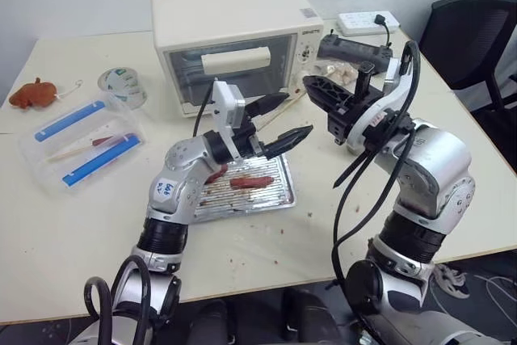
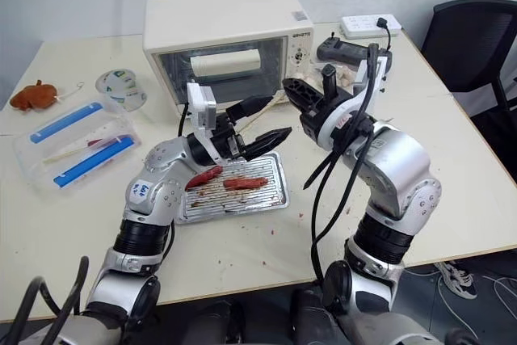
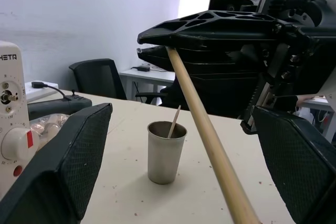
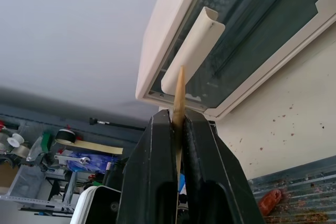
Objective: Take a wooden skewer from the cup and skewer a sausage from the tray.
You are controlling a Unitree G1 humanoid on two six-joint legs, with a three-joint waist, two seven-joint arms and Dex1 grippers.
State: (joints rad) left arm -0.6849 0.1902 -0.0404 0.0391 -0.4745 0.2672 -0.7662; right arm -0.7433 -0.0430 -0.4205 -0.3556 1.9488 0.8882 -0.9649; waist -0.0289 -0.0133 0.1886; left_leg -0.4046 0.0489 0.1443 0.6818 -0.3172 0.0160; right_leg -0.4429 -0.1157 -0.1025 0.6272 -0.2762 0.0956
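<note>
I see the skewer (image 3: 207, 129) pinched in my right pincer (image 4: 178, 129), jaws closed on it, held above the desk (image 1: 81, 232) before the oven (image 1: 234, 38). My left pincer (image 1: 279, 123) gapes wide and empty over the tray (image 1: 275, 195), where the sausage (image 1: 251, 182) lies.

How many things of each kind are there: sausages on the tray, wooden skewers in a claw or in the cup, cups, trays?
sausages on the tray: 2
wooden skewers: 2 (one in the right claw, one in the cup)
cup: 1
tray: 1
Total: 6
</note>
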